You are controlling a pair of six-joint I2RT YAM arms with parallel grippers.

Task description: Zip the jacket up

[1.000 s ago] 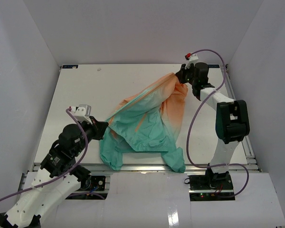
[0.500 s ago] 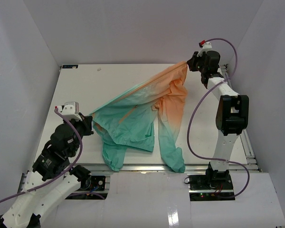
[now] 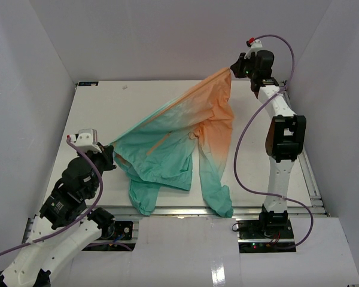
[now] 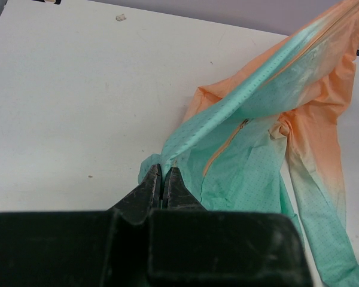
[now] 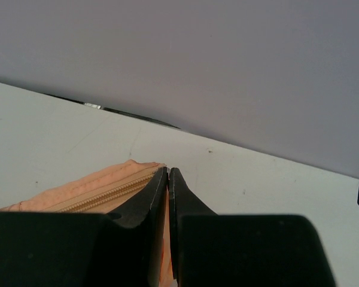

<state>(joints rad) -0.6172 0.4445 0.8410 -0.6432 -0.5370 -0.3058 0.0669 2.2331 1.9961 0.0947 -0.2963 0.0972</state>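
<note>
The jacket (image 3: 185,134), peach-orange at its far end and teal-green at its near end, hangs stretched in a diagonal band between my two grippers. My left gripper (image 3: 109,153) is shut on the teal hem at the near left; its wrist view shows the teal fabric (image 4: 239,149) pinched at the left gripper's (image 4: 166,173) tips. My right gripper (image 3: 233,70), raised at the far right, is shut on the orange collar end. The zipper teeth (image 5: 96,194) run up to the right gripper (image 5: 168,172). Two sleeves hang down to the table's near edge.
The white table (image 3: 107,107) is walled in by white panels on the left, back and right. A sleeve end (image 3: 222,206) lies over the metal rail (image 3: 179,210) at the near edge, between the two arm bases.
My right gripper has risen and drawn back toward the far right corner with the collar. My left gripper has pulled left with the hem. The jacket is stretched out longer and tauter.
</note>
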